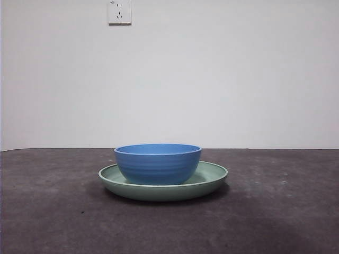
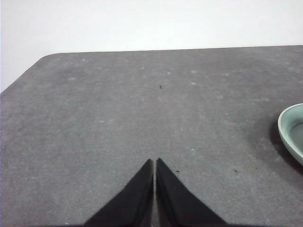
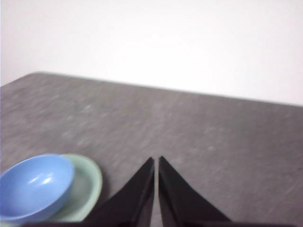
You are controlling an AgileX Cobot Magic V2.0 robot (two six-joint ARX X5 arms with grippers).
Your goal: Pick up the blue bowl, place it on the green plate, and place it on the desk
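Observation:
The blue bowl (image 1: 158,163) stands upright inside the green plate (image 1: 211,179), which rests on the desk (image 1: 275,211) at the middle of the front view. No arm shows in that view. My right gripper (image 3: 156,161) is shut and holds nothing; it hangs above bare desk, with the blue bowl (image 3: 34,186) and green plate (image 3: 87,182) off to one side. My left gripper (image 2: 155,162) is shut too, over empty desk, and only an edge of the green plate (image 2: 289,130) shows in its view.
A white wall with a power socket (image 1: 119,11) stands behind the desk. The desk's far edge and a rounded corner (image 2: 45,59) show in the left wrist view.

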